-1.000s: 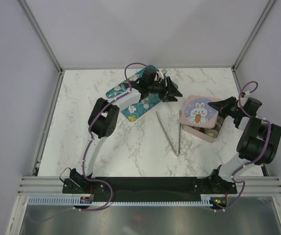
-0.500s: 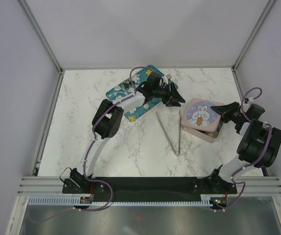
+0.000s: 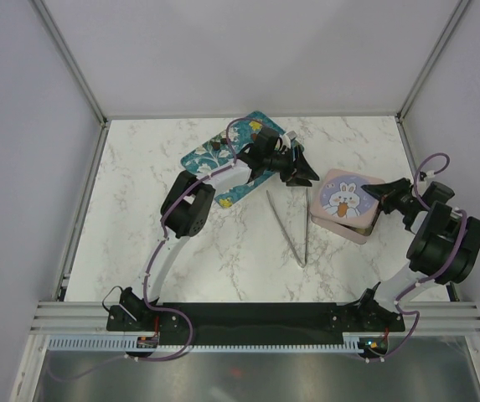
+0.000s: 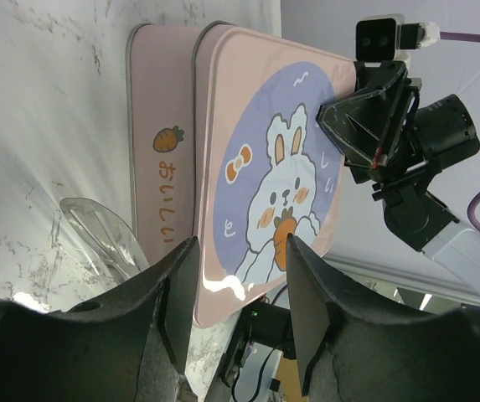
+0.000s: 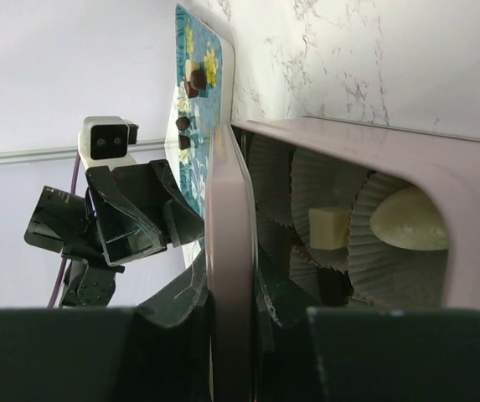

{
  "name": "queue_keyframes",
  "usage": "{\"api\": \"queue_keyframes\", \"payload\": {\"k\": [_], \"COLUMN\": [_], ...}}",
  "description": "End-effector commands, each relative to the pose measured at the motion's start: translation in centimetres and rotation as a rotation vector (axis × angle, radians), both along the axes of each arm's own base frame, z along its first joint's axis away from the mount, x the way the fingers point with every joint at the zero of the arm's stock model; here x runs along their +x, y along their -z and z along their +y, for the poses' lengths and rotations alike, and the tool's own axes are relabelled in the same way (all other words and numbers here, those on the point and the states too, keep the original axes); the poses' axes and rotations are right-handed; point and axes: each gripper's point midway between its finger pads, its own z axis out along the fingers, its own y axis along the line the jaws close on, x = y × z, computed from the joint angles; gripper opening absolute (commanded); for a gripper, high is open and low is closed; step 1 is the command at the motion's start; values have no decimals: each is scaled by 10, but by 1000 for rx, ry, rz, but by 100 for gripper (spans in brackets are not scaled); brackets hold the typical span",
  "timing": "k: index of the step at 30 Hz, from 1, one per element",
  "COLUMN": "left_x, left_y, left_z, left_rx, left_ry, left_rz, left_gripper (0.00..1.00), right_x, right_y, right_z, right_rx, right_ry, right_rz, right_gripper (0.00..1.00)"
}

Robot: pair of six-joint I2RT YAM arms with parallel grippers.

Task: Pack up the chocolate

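A pink tin box [image 3: 353,229] stands right of centre, and its bunny lid [image 3: 345,199] lies over most of it. My right gripper [image 3: 388,197] is shut on the lid's right edge [image 5: 231,251] and holds that side raised off the box. Under it, cream chocolate pieces [image 5: 327,228] sit in paper cups. More chocolate [image 3: 214,146] lies on the teal tray [image 3: 223,188]; it also shows in the right wrist view [image 5: 191,79]. My left gripper [image 3: 305,172] is open and empty just left of the lid [image 4: 281,167], its jaws [image 4: 241,322] spread about halfway.
Metal tongs [image 3: 294,228] lie on the marble between tray and box, their joined end toward the arms. One tip of the tongs sits by the box wall [image 4: 160,151]. Frame posts and walls bound the table.
My right gripper has brought the lid down and to the right over the box, which now shows less. My left gripper has moved right from the tray toward the lid.
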Motion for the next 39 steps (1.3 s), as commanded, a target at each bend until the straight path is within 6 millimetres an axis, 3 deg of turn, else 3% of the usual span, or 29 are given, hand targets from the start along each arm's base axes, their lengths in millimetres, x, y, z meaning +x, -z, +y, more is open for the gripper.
{"api": "queue_keyframes", "payload": {"k": [1,14,26,34,39], "left_x": [-3,-7,-14,-15,-13], "left_y": [-11,-12,-8,-6,-4], "left_z": [-10,-11,-13,-16,-16], "left_rx": [-47,-59,-57,-55,-53], "left_ry": [26,38,56,54,52], "left_rz": [-35,-31,-27,-31,-34], "left_gripper": [52,51,49,48,48], "right_x": [-4,-10,-13,-13,-19], "right_y": [3,12,13,9,14], "right_z": [-3,-25,-47,-55,-75], "right_rx": [-43,-97,-159,-199,-307], "right_ry": [-25,26,85,91,107], "right_rz": [-22,32,84,122,256], "right_gripper": [23,32,51,52,54]}}
